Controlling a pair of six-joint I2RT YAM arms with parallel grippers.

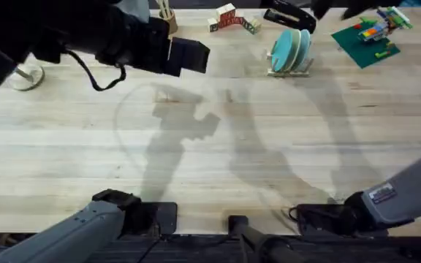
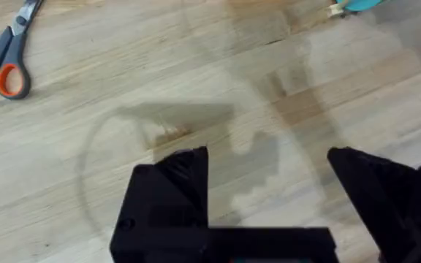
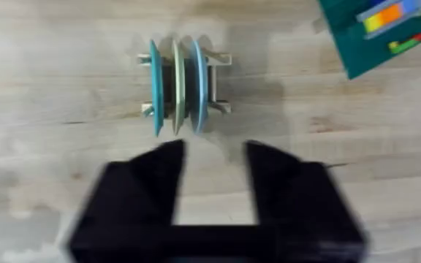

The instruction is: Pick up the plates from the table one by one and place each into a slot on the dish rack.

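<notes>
**A:** Nearest us, what are the two pincers doing?

**B:** Both are released and carry nothing. The right gripper hangs over bare table with its black jaws parted. The left gripper is spread wider above the planks, with a pair of orange-handled scissors lying off to one side.

**A:** And the plates?

**B:** None lies flat on the wood. Farther back, the teal plate and the sky-blue plate stand on edge in the dish rack, with a cream plate slotted between them. Each sits in its own gap between the dowels.

**A:** How does the rack lie from the arms?

**B:** It is straight ahead of the right gripper, beyond the fingertips, and the plates turn their rims towards it. The row of slots runs crosswise to that gripper's reach. The opening between the jaws lines up roughly with the sky-blue plate. From above, the left gripper hovers well off to the rack's left at about the same depth, so I judge the right arm better placed for any further touch.

**A:** Anything left to move?

**B:** I'd say no, the job looks finished. Beyond and beside the rack lies a green board with coloured bricks, which is no part of the task.
</notes>
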